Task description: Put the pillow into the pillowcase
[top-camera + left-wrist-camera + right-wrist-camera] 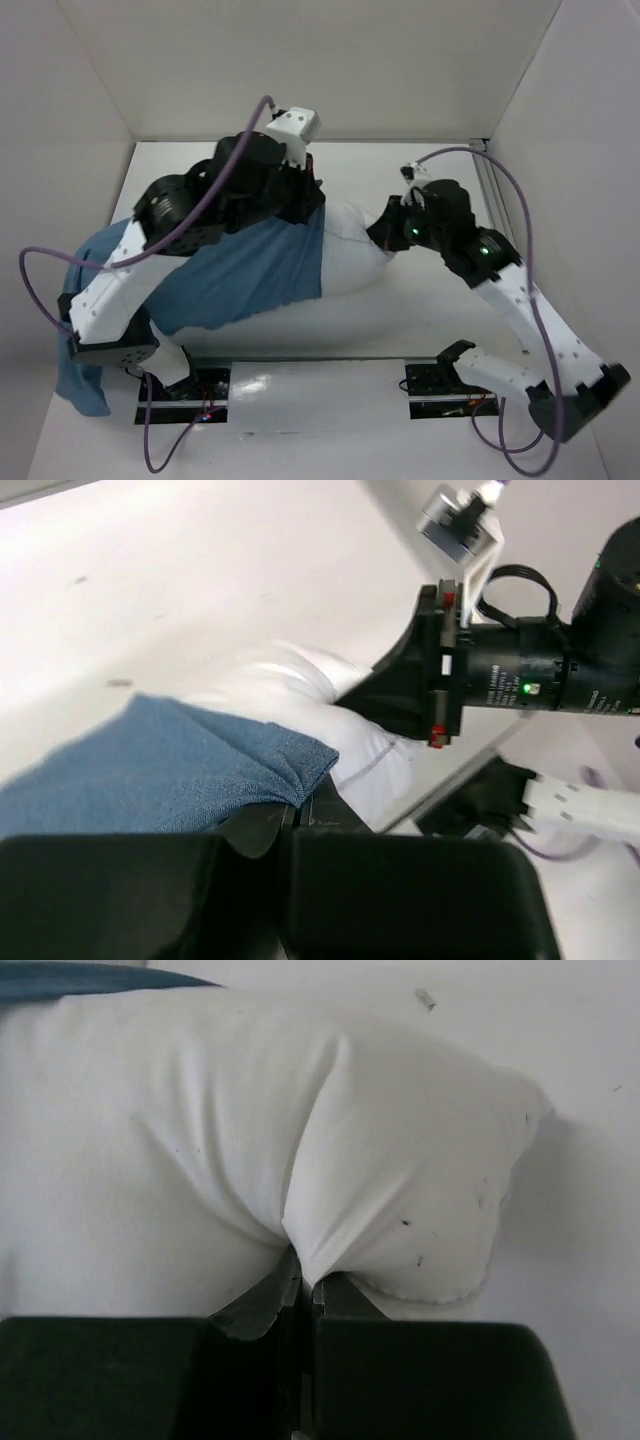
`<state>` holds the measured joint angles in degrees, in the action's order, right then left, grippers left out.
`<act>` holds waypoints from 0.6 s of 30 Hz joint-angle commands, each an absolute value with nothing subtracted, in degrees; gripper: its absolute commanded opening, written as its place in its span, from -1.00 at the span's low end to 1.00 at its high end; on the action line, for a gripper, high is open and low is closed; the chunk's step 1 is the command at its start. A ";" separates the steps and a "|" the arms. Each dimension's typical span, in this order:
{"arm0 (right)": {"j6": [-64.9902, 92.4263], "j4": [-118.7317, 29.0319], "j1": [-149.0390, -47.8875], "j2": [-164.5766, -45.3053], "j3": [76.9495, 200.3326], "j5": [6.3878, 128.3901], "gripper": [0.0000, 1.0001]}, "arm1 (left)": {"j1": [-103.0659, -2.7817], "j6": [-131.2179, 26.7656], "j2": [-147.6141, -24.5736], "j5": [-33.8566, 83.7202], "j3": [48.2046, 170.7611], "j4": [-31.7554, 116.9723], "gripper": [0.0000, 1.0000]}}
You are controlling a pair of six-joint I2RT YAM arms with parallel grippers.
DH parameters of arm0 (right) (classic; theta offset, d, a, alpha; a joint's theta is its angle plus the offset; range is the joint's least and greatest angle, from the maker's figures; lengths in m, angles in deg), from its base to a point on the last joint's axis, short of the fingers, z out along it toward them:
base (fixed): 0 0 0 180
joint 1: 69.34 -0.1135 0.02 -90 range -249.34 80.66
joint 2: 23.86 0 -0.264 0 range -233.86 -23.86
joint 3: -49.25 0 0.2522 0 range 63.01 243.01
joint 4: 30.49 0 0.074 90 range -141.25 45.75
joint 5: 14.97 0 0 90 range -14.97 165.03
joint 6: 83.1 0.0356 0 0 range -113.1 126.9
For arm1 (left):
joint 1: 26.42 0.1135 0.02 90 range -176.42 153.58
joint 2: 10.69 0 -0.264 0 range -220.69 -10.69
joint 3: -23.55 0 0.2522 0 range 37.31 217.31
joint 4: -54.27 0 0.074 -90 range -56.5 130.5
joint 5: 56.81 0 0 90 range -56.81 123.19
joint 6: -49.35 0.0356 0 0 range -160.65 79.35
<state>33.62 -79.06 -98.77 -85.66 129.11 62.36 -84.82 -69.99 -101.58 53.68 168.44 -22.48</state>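
Note:
The white pillow [350, 260] is held up above mid-table, its left part inside the dusty-blue pillowcase [240, 270], its right end sticking out. My left gripper [310, 200] is shut on the pillowcase's open edge at the far side; in the left wrist view [295, 802] the blue hem [290, 765] is pinched between the jaws, with the pillow [330, 695] beyond. My right gripper [385, 232] is shut on the pillow's right end; in the right wrist view [303, 1282] a fold of white fabric [380, 1160] is pinched between the jaws.
The pillowcase's closed end hangs over the table's left front edge [85, 385]. White walls enclose the table at the back and sides. A metal rail [490, 185] runs along the right edge. The arm bases stand on a white plate [315, 385] at the front.

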 commanded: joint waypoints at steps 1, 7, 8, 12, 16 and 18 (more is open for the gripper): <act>32.74 -94.15 -100.89 -77.14 129.98 59.47 -1.00 | -86.01 -68.49 -97.35 48.75 170.47 -7.58 -1.00; 33.27 -105.26 -101.42 -77.99 133.76 57.20 -1.00 | -70.52 -71.40 -105.77 33.58 170.47 -8.71 -1.00; 33.27 -105.25 -101.42 -79.22 133.76 57.19 -1.00 | -67.85 -71.41 -107.87 31.11 169.95 -8.10 -1.00; 32.39 -97.09 -100.55 -90.80 133.84 62.97 -1.00 | -60.53 -69.75 -121.75 29.65 175.28 -7.31 -1.00; 30.90 -87.43 -88.61 -105.91 138.41 64.49 -0.05 | -58.25 -65.26 -128.90 29.68 183.12 -10.47 0.57; 33.52 -81.47 -81.05 -107.00 138.42 62.65 0.45 | -58.24 -63.33 -123.65 32.21 179.19 -9.86 0.78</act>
